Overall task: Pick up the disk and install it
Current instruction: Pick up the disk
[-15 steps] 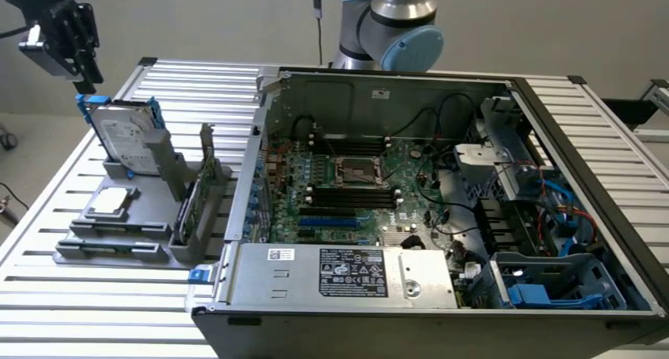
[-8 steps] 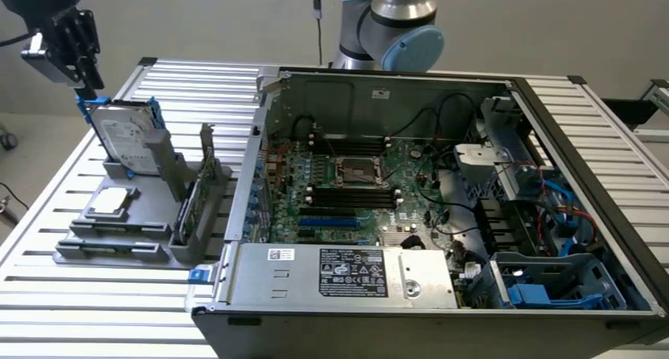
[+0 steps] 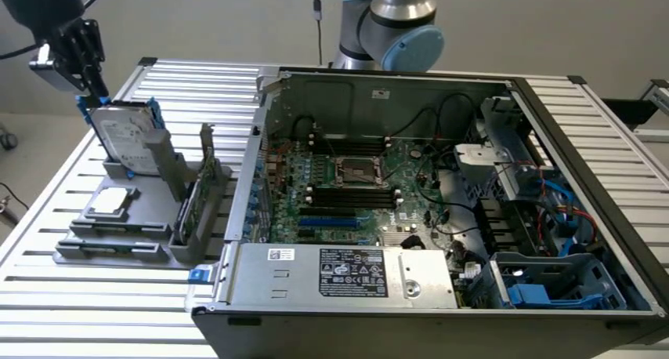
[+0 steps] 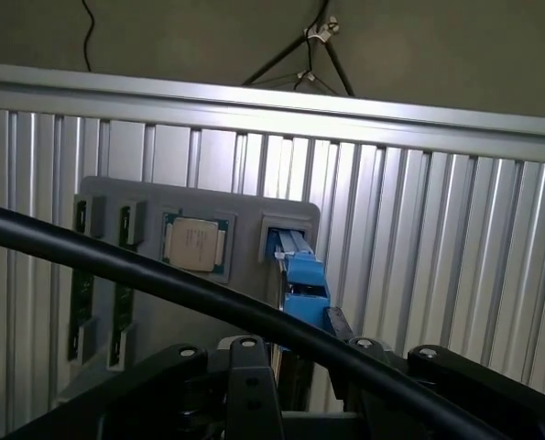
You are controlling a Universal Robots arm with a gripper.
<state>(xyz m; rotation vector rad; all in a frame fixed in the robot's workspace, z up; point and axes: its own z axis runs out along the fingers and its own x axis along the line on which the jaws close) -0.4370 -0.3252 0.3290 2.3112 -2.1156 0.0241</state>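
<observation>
- Gripper [image 3: 92, 88]: hanging at the exterior view's upper left, closing its fingers [image 4: 337, 323] on the top edge of the disk [image 3: 128, 143].
- Disk: standing upright in a slot of the grey holder [image 3: 121, 241], with its blue frame showing along its edges.
- Chip [image 3: 112, 203]: lying flat on the holder, near the disk.
- Table [image 3: 63, 296]: carrying the holder and, just beside it on the exterior view's right, the open computer case [image 3: 585, 139].
</observation>
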